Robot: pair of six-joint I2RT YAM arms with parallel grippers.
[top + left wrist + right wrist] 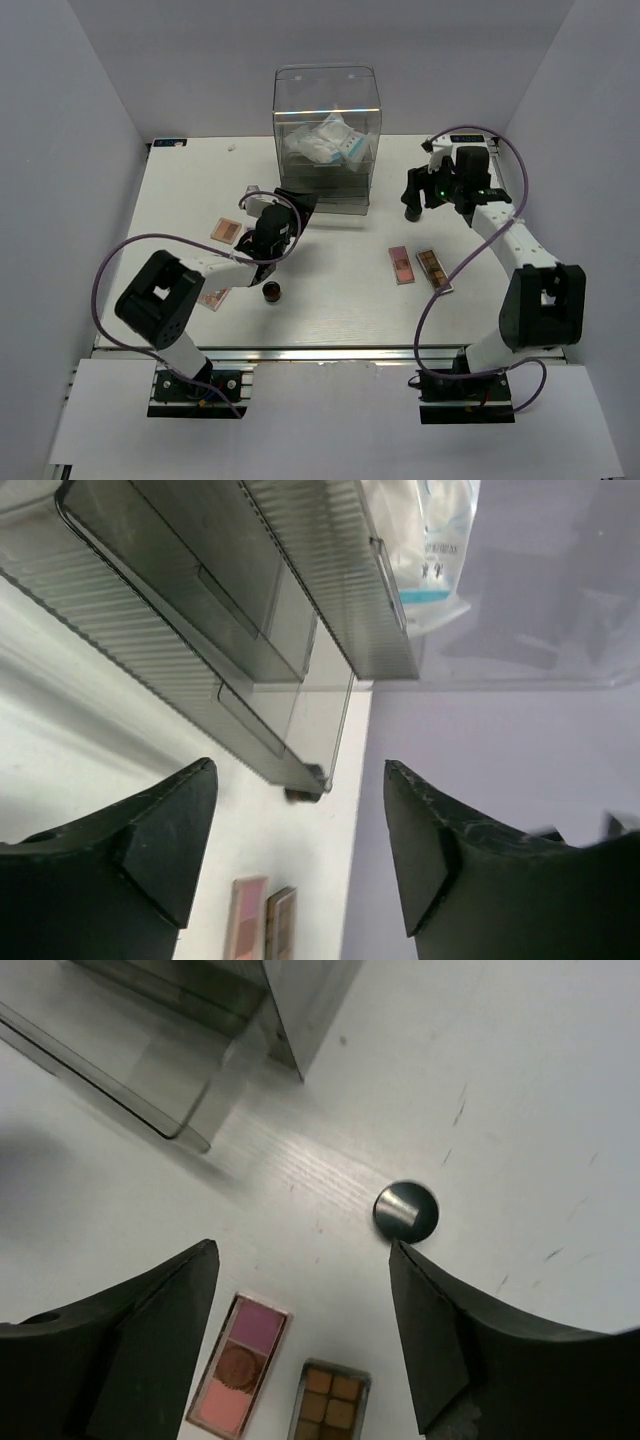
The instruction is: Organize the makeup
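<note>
1. Top external view: the clear drawer box (327, 100) stands at the upper centre of the tabletop (340, 315), and the white-blue packet (333, 145) lies inside it. The left pincer (285, 215) is at the lower left corner of the box, beside a pulled-out drawer (305, 200). From this view I cannot tell how its fingers stand. A pink palette (225, 230) lies left of this arm. A second palette (212, 297) lies at the lower left, partly hidden by the arm. The round dark jar (271, 293) stands just below the arm. The right pincer (417, 192) hangs to the right of the box, over the black cylinder (412, 213). Right of centre, a pink-pan palette (401, 265) and a brown-pan palette (433, 268) lie side by side, near but apart.

2. Left wrist view: the left pincer (300, 770) has its fingers apart and nothing is between them. Ribbed grey drawers fill the upper left of the frame. The white-blue packet (430, 550) shows at the top right, behind the clear wall. Two palettes lie at the bottom edge, between the fingers.

3. Right wrist view: the right pincer (302, 1250) is also spread and empty. The black cylinder (406, 1210), seen from above, stands on the tabletop at centre right, just above the tip of the right-hand finger in the frame. The pink-pan palette (240, 1365) and the brown-pan palette (325, 1400) lie at the bottom centre. A corner of the clear drawer box (180, 1050) is in the upper left.
</note>
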